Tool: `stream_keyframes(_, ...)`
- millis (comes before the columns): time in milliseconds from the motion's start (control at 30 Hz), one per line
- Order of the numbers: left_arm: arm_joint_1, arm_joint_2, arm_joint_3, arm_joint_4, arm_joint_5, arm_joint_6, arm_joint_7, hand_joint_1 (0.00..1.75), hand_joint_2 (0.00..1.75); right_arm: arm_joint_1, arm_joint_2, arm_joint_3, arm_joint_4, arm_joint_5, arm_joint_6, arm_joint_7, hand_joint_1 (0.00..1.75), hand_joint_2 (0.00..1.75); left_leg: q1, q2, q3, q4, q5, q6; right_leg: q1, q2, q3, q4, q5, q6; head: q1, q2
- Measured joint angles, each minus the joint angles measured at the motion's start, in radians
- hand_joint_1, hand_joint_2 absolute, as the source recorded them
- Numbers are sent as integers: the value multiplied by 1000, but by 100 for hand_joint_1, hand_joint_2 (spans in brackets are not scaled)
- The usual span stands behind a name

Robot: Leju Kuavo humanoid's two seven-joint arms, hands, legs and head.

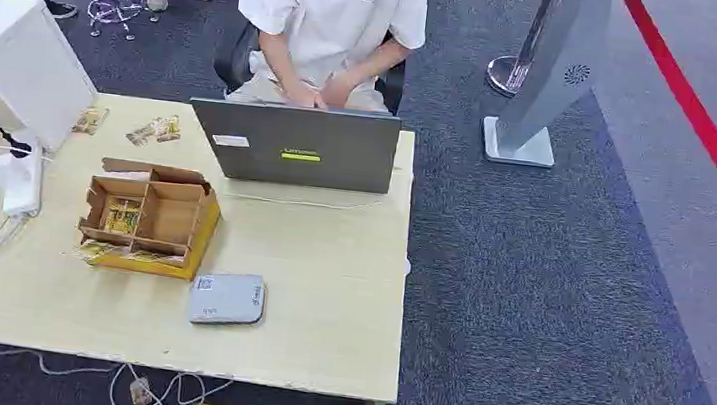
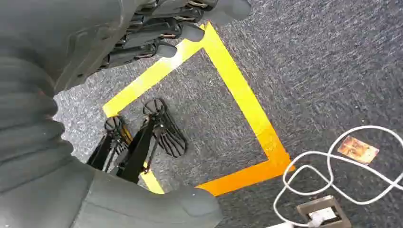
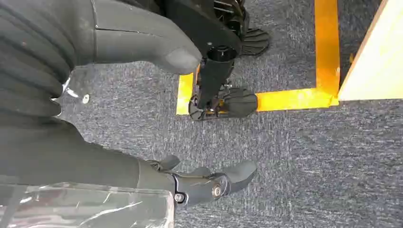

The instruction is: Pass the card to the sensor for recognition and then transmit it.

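A white box (image 1: 17, 61) is standing at the table (image 1: 324, 299) edge. The cardboard tray (image 1: 147, 216) is holding a card (image 1: 122, 216). The grey sensor (image 1: 227, 298) is lying just beside the tray. A laptop (image 1: 292, 144) is standing behind, before a seated person (image 1: 329, 18). The left hand (image 2: 95, 52) and right hand (image 3: 119, 142) are hanging over carpet, fingers apart, holding nothing.

Pale wood table (image 1: 325, 290); brown cardboard organizer (image 1: 147, 213) on a yellow base; grey card reader (image 1: 227, 298); dark grey laptop (image 1: 293, 144), yellow-green stripe; speckled grey carpet (image 1: 545, 303), red line (image 1: 705, 123); yellow floor tape (image 2: 237, 90).
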Motion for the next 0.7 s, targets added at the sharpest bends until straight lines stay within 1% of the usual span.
stream_keyframes(367, 5, 0, -31, 0, -42, -3, 19, 0, 175, 0, -6, 2, 0, 0, -2, -5, 0, 175, 0, 0, 0, 0, 0, 0, 0, 0, 0, 0, 0, 0, 0, 0)
stream_keyframes(433, 5, 0, -32, 0, -31, -15, 5, 0, 175, 0, -8, 1, 1, -4, -3, -8, 0, 175, 0, 0, 0, 0, 0, 0, 0, 0, 0, 0, 0, 0, 0, 0)
stream_keyframes(467, 5, 0, -32, 0, -16, -27, -20, 0, 175, 2, -9, 1, 1, -11, -6, -9, 0, 175, 0, 0, 0, 0, 0, 0, 0, 0, 0, 0, 0, 0, 0, 0)
stream_keyframes(500, 5, 0, -32, 0, -5, -36, -61, 0, 175, 4, -9, 1, 1, -21, -10, -10, 0, 175, 0, 0, 0, 0, 0, 0, 0, 0, -1, 0, 0, 0, 0, 0)
stream_keyframes(633, -4, 4, -32, 0, 0, -47, -310, 0, 175, 27, -9, -17, 1, -52, -27, -30, 0, 175, 0, 0, 0, 0, 0, 0, 0, 0, 0, 0, 0, 0, 0, 0)
stream_keyframes(667, -9, 7, -32, -3, 2, -55, -387, 0, 175, 32, -8, -18, 1, -36, -31, -25, 0, 175, 1, 0, 0, 0, 0, 0, 0, 0, -1, 0, 0, 0, 0, 0)
stream_keyframes(700, -19, 14, -32, -15, 2, -55, -434, 0, 175, 33, -6, -16, 2, -19, -37, -12, 0, 175, 1, 0, 0, 0, 0, 0, 1, 0, -1, 0, 0, 0, 0, 0)
